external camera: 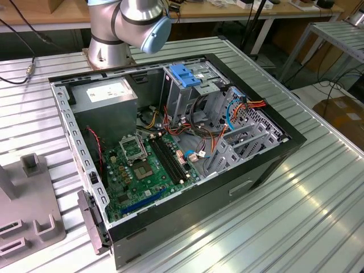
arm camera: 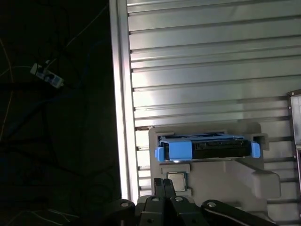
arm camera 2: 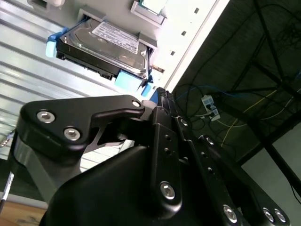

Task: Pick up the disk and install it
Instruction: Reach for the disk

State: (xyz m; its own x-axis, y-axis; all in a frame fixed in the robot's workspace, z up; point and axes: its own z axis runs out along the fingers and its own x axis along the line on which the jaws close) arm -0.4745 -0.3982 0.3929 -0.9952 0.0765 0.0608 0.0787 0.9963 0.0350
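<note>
Your claw [arm camera: 164, 181] has its fingers together and holds nothing. In both wrist views it hangs near the disk [arm camera: 211, 148] but does not touch it.

The disk sits in a recess of the grey holder [arm camera: 263, 181] on the ribbed metal bench [arm camera: 211, 56], close to the bench's edge. In the first wrist view you see it edge-on, a dark body with blue side rails at each end. In the second wrist view its white label [arm camera 2: 115, 37] faces the camera, with the connector edge below it. I cannot tell how steeply it leans in the recess. A small square chip [arm camera: 176, 180] lies in the same holder, between the claw and the disk.

In the exterior view the open computer case [external camera: 256, 170] lies on its side on the bench, and the metal drive cage carries a blue latch [external camera: 185, 74].

As for handling, expect a stiff, dense block, heavy for its size and easily hurt by knocks. The metal faces look smooth, so a light pinch could slip. I judge the best hold to be across the two broad faces at mid-length, clear of the connector edge. The plastic rails may flex and must stay free.
</note>
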